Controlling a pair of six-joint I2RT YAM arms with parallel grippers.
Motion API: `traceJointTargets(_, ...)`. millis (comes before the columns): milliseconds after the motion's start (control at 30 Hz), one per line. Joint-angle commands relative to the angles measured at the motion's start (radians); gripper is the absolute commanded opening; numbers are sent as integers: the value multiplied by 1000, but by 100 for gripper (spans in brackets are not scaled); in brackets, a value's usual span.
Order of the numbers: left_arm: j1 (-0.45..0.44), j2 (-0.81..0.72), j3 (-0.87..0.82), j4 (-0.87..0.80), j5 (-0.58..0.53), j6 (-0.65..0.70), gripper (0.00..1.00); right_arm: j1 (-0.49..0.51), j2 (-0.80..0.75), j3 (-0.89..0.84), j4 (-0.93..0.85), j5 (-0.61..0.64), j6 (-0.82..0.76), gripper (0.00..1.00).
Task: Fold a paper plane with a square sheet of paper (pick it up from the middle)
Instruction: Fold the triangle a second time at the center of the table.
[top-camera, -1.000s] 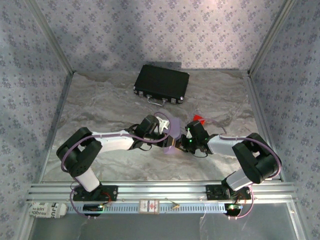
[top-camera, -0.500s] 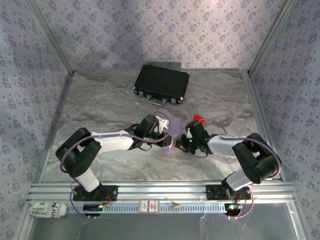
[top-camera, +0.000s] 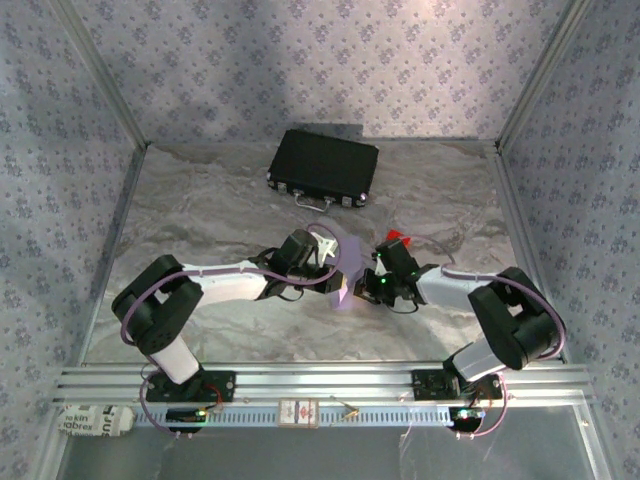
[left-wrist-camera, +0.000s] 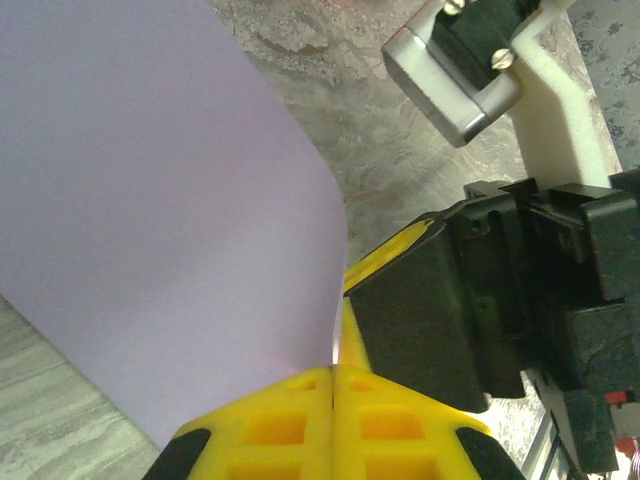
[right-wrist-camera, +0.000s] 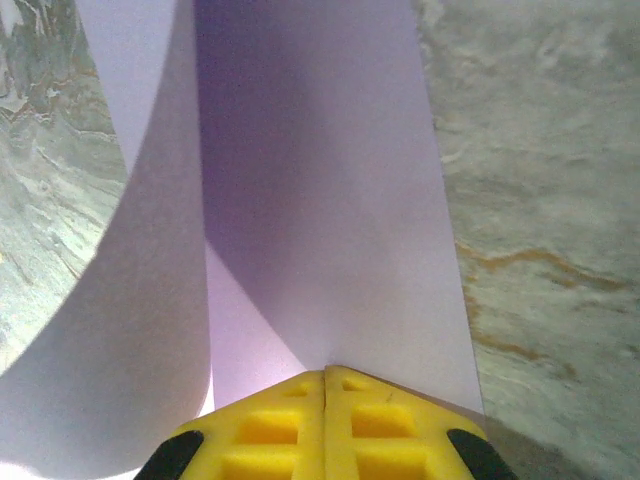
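Marbled grey surface (top-camera: 220, 200) stretched beneath the square sheet of paper (top-camera: 349, 258), which hung curled in the air near the middle, between the two wrists. Its lower edge was pinched by the left tool (left-wrist-camera: 335, 372), jaws fully closed on it. The right tool (right-wrist-camera: 325, 378) gripped the sheet the same way, just beside the left. Both arms were equally near, so the next crease likely depended on them moving together.
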Motion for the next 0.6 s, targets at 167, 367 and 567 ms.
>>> traceJointTargets(167, 0, 44, 18, 32, 5, -29, 4, -2, -59, 11, -25, -25, -20, 8)
traceJointTargets(367, 0, 52, 38, 19, 8, -23, 6, 23, -100, -10, 55, -74, 28, 9)
traceJointTargets(567, -1, 56, 37, 26, 19, -27, 8, 24, -79, 4, 97, -73, 51, 9)
